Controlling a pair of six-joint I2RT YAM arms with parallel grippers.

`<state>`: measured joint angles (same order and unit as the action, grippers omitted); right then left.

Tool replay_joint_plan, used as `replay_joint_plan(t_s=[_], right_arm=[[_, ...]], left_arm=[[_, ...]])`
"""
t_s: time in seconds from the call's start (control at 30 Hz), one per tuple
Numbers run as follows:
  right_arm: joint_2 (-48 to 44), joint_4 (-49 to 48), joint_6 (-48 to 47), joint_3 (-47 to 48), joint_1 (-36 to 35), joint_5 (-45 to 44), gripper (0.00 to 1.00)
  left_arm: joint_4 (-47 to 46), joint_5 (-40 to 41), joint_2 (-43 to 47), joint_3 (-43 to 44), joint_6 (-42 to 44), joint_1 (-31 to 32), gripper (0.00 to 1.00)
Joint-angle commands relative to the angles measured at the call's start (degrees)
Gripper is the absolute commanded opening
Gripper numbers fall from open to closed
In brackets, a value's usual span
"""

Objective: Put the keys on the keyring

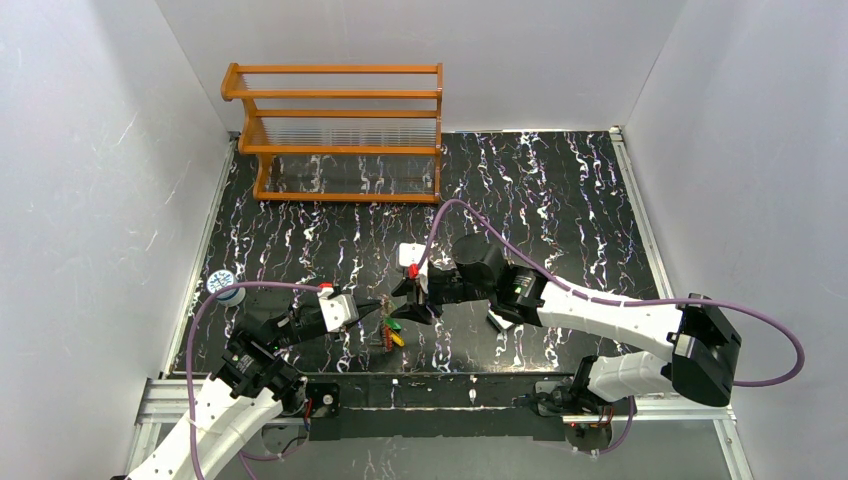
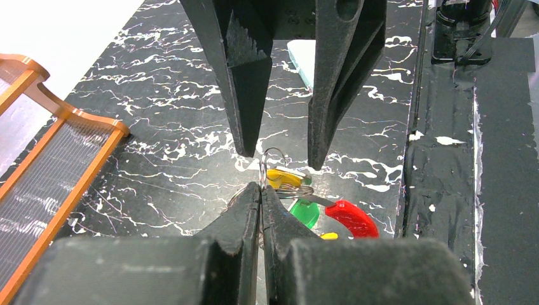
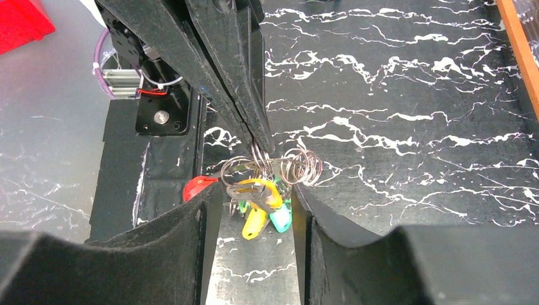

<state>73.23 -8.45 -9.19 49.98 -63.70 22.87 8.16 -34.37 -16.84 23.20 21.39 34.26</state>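
Note:
My left gripper [image 2: 262,187] is shut on the thin silver wire keyring [image 2: 272,166], holding it well above the table. From the ring hangs a bunch of keys: a yellow one [image 2: 283,178], a green one [image 2: 305,213] and a red one [image 2: 351,218]. In the right wrist view the keyring's coils [image 3: 302,166] sit under the left fingertips [image 3: 257,136], with the yellow key [image 3: 254,222] and green key [image 3: 280,219] dangling. My right gripper [image 3: 255,194] is open, one finger on each side of the bunch. In the top view the two grippers [image 1: 378,305] [image 1: 408,300] meet tip to tip over the keys [image 1: 393,333].
An orange wooden rack [image 1: 340,130] stands at the back left. A white part of the right arm with a red mark [image 1: 410,258] sits just behind the grippers. A small blue-and-white round object [image 1: 222,285] sits at the left edge, and a small dark item [image 1: 497,320] lies beside the right arm.

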Motion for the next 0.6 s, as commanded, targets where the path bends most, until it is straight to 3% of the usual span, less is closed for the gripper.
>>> replay_joint_plan(t_s=[0.0,0.3,0.57], right_arm=[[-1.6,0.7,-0.5,0.5,0.3,-0.2,0.51],[0.2,1.1,1.2,2.5,0.3,-0.8,0.41],[0.6,1.9,1.5,2.8,0.3,-2.3,0.17]], left_arm=[[-2.6,-1.2,-0.1,0.4,-0.2,0.1,0.00],[-2.5,-1.2,-0.3,0.4,-0.2,0.1,0.00],[-2.6,-1.4,-0.4,0.4,-0.2,0.1,0.00]])
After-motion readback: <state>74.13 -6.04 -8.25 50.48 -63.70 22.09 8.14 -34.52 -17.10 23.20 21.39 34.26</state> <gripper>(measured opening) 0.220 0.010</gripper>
